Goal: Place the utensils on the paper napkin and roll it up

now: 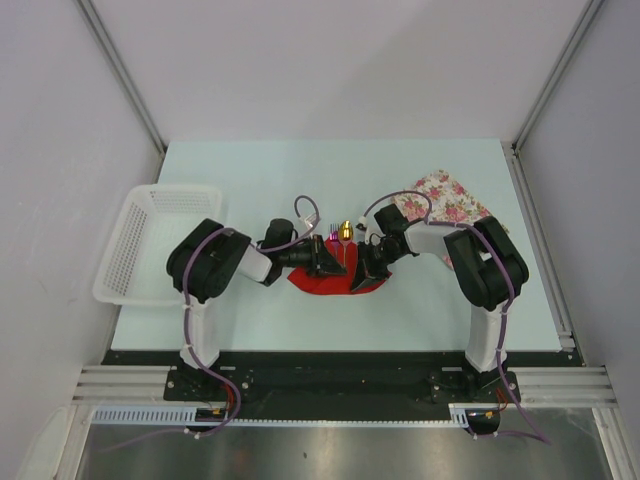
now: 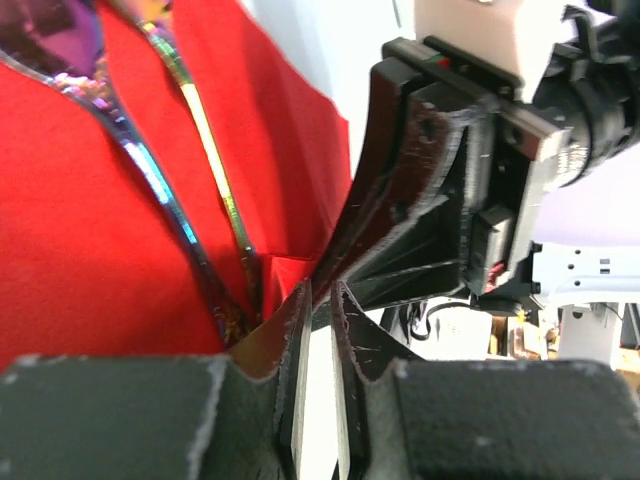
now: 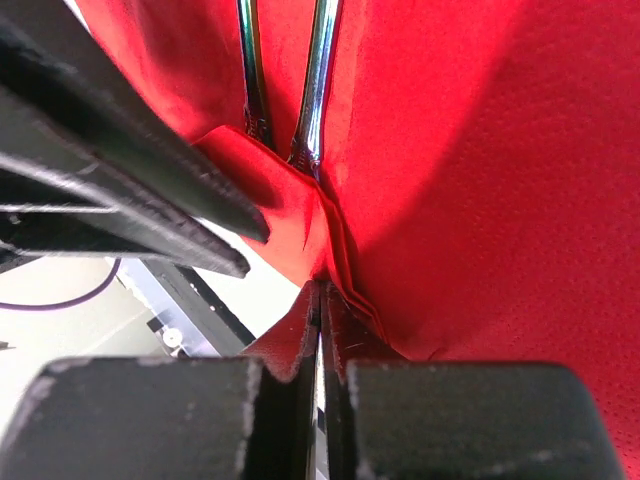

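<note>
Paper napkin [image 1: 335, 283]: thin, plain, bright red sheet lying at the middle of the pale green table [image 1: 250, 180], between the two black robot arms. Its near edge is bunched up into raised folds.
Utensils: slim metallic pink-purple fork [image 1: 333, 237] and slim spoon [image 1: 345, 232] with a shiny gold bowl lie side by side on the napkin. Their heads point to the far side of the table, and their handle ends meet the raised fold.
Left hand [image 1: 325, 262]: low over the napkin's near left part, fingers narrow with a slim gap showing. The red fold sits right at the tips, but I cannot tell whether paper is pinched.
Right hand [image 1: 368, 268]: low at the napkin's near right part, fingers pressed together on a pleat of the red paper. Its tips are just beside the left hand's.
Basket: white plastic mesh basket [image 1: 150, 245] at the table's left edge, well apart from the napkin.
Cloth: white fabric with pink floral print [image 1: 445, 198] at the far right, beyond the right arm.
</note>
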`<state>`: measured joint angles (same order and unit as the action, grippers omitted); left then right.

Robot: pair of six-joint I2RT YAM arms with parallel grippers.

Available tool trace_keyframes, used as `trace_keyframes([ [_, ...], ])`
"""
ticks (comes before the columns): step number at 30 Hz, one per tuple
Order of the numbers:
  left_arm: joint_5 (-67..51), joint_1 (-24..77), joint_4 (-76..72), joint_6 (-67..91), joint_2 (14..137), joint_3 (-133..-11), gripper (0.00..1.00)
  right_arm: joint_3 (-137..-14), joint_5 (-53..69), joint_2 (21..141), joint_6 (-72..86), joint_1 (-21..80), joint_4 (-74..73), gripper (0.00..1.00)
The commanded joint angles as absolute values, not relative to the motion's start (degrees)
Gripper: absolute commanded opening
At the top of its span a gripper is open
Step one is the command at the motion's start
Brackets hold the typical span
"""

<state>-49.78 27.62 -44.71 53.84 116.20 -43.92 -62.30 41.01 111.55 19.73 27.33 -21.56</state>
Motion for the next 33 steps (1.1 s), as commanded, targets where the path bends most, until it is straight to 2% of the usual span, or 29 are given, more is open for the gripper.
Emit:
trace_keyframes([
  [1,-48.8,27.9,-47.0,54.1,117.2,-43.9,0.16,-62.5,38.6,110.7,18.5,27.1,-22.3,0.02],
  [9,-47.7,27.9,-42.7,52.4,118.4,-45.7,0.14,-62.9,38.1,107.7,16.1,25.8,-27.8,0.1],
  [19,-47.3,28.0,-40.1,51.6,118.8,-46.8,0.12,-62.8,36.8,106.3,9.1,22.7,-36.0,0.12],
  [22,-47.3,28.1,-39.9,51.3,118.7,-46.8,0.12,-61.8,38.5,102.2,9.8,19.9,-36.0,0.3],
  [23,-47.2,28.2,-39.6,51.0,118.7,-47.0,0.12,-61.4,38.9,101.2,10.2,17.7,-35.9,0.41],
  [29,-47.5,28.5,-39.1,50.7,119.0,-47.4,0.12,-60.9,37.5,96.2,10.6,11.4,-38.1,0.71],
  [33,-47.5,28.6,-39.4,51.0,119.0,-47.5,0.12,-60.2,34.0,98.1,11.0,10.7,-36.4,0.71],
])
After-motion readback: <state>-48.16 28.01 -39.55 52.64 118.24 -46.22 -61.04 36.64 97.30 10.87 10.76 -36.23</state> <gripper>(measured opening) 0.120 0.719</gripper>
